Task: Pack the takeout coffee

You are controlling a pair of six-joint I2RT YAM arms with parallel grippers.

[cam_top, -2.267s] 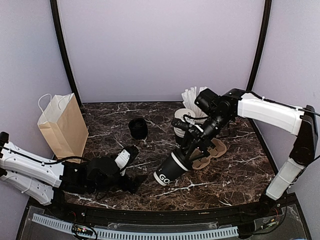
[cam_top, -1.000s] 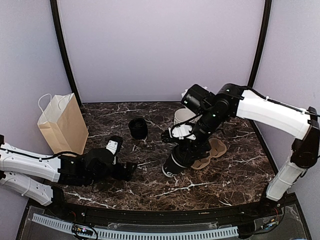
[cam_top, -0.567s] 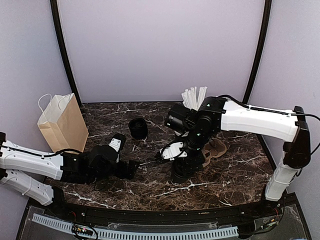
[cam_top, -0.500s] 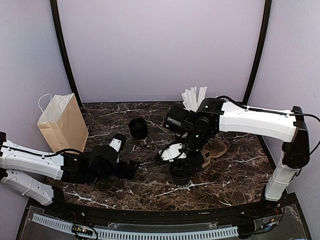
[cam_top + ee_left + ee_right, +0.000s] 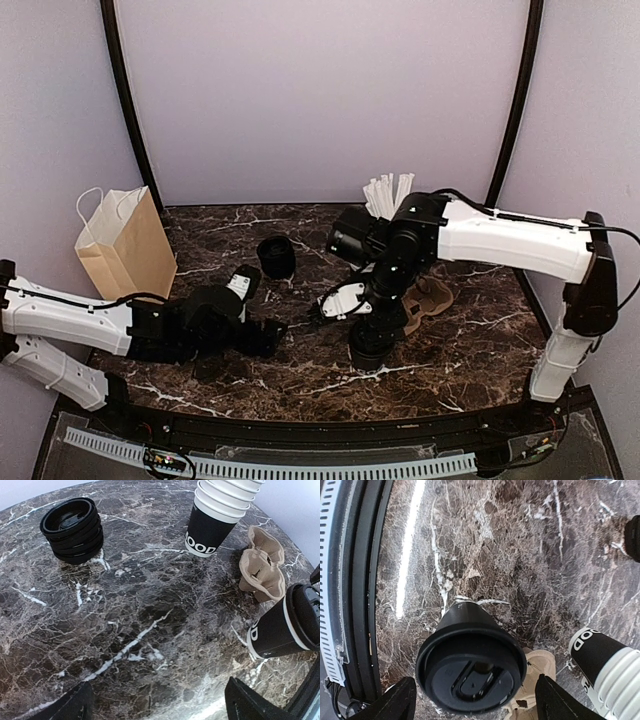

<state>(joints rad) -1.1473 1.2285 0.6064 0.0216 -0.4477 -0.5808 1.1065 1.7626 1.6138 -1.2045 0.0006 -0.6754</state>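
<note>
The takeout coffee (image 5: 371, 350), a black paper cup with a black lid, stands upright on the marble table just in front of the cardboard carrier (image 5: 428, 297). My right gripper (image 5: 374, 322) hangs straight above it. In the right wrist view the lid (image 5: 471, 672) sits between my right gripper's (image 5: 475, 681) spread fingers, with a gap on each side. My left gripper (image 5: 268, 336) hangs above the table to the left, open and empty. In the left wrist view it (image 5: 159, 690) faces bare marble, with the coffee (image 5: 282, 626) at the right.
A brown paper bag (image 5: 126, 250) stands open at the far left. A pile of black lids (image 5: 276, 256) sits mid-table. A pile of lidless cups (image 5: 216, 514) and a white cup of straws (image 5: 388, 194) stand behind the carrier (image 5: 262, 564).
My right arm lowered the tilted coffee, stood it upright on the table and opened its jaws. My left gripper crept slightly forward.
</note>
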